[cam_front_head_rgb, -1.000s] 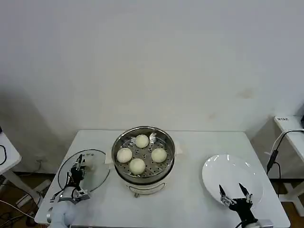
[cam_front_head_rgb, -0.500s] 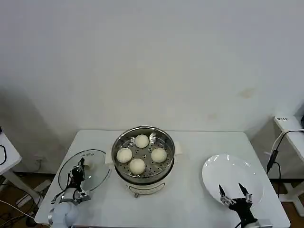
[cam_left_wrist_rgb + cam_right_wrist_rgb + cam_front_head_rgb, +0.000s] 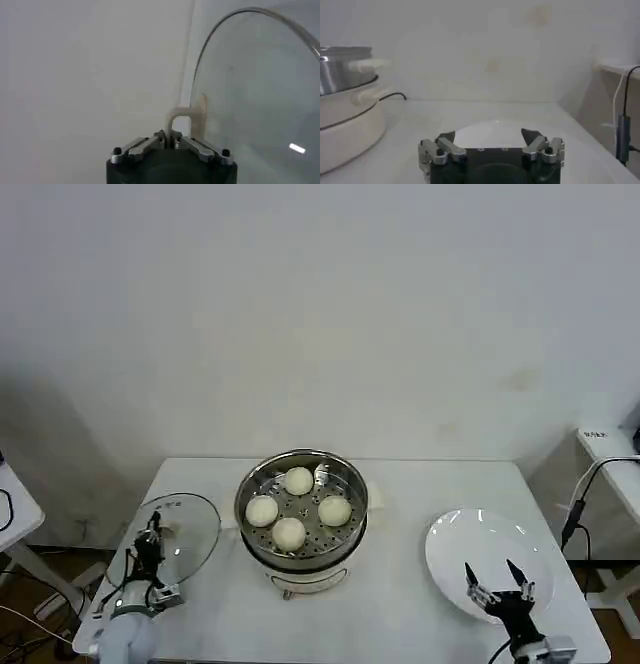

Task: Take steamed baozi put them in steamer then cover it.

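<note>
Jaws of the left gripper (image 3: 152, 536) pinch the handle of the glass cover (image 3: 172, 529), tilted at the steamer's (image 3: 302, 509) nine o'clock. All four baozi (image 3: 299, 481) sit inside; only covering remains. Spread wide, the right gripper (image 3: 498, 584) idles over the white plate (image 3: 470, 539).

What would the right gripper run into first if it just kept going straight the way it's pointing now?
Most likely nothing soon. The right gripper, open, points across the white plate toward the far wall. Straight on, it would pass above the plate; the steamer sits off to one side. The way looks free, though depth is unclear.
</note>
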Tool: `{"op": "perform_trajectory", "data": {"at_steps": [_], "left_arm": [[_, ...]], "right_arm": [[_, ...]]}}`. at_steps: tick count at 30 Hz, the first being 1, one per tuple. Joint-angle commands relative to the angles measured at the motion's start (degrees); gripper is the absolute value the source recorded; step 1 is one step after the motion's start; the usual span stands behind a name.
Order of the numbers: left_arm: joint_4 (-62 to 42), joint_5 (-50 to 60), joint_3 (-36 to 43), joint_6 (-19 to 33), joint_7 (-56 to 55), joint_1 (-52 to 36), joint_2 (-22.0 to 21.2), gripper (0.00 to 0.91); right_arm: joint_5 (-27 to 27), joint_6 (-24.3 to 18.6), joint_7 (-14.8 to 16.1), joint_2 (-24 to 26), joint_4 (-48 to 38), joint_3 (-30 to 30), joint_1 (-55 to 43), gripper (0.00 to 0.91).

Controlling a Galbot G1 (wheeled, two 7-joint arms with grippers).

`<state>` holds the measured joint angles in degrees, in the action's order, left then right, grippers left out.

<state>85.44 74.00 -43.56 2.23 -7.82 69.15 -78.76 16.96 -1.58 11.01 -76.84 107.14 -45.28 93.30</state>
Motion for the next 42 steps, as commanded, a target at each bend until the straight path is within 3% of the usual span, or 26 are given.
{"op": "perform_trajectory", "data": {"at_steps": [1,3,12,16,24,42], "left_arm": [[17.52,-1.02,-1.76,-9.77,1.69,8.38,1.35,0.0],[18.8,-1.0,-1.92,-11.45,0.5,9.07,1.94,0.0],[30.29,2.04,5.53,-30.52,0.29,10.87,4.06,0.0],[34.9,6.72,12.17,-33.73,5.35,9.45,3.01,0.0],[37.4,13.51,27.39,-34.87,12.67,2.48,1.0,0.0],[27.86,19.27,43.34,-37.45,19.83,-8.05,-2.07,0.0]], "right_arm": [[0.33,0.33,-0.35,0.74,-0.4,0.61,-3.57,0.907],[0.88,0.66,-0.41,1.17,-0.65,0.82,-4.39,0.907],[0.87,1.45,-1.29,0.49,-0.87,0.6,-5.24,0.907],[-0.04,1.71,-1.45,-0.37,0.44,0.07,-3.97,0.907],[-1.17,3.13,-1.35,-2.76,5.85,-1.79,-1.51,0.907],[-5.37,5.21,-1.41,-7.93,7.54,-2.68,-1.8,0.907]]}}
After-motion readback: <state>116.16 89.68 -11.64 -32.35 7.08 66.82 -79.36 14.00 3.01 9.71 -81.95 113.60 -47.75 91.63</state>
